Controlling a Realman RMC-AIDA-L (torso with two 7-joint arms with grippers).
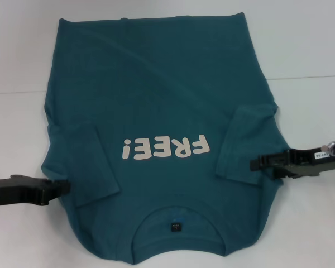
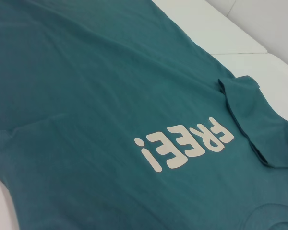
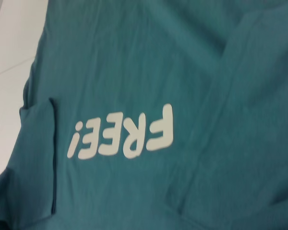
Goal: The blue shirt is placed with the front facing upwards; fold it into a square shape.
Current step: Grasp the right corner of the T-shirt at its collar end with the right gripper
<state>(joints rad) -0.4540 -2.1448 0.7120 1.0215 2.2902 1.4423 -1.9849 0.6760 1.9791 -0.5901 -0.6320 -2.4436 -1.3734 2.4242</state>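
So my left gripper [image 1: 64,188] is sitting right at the left edge of the blue shirt [image 1: 156,100], and my right gripper [image 1: 257,163] is over the folded-in right sleeve [image 1: 247,145]. I honestly can't tell if either set of fingers is open or closed. The shirt lies front up on the white table [image 1: 312,44], collar [image 1: 176,223] toward me, long axis running away. Both arms are equally close, one per side.

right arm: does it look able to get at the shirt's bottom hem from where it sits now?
Probably yes. The right gripper sits at the blue shirt beside its folded-in sleeve, and the hem lies at the far edge with bare white table alongside. Nothing blocks the path, though the reach is long.
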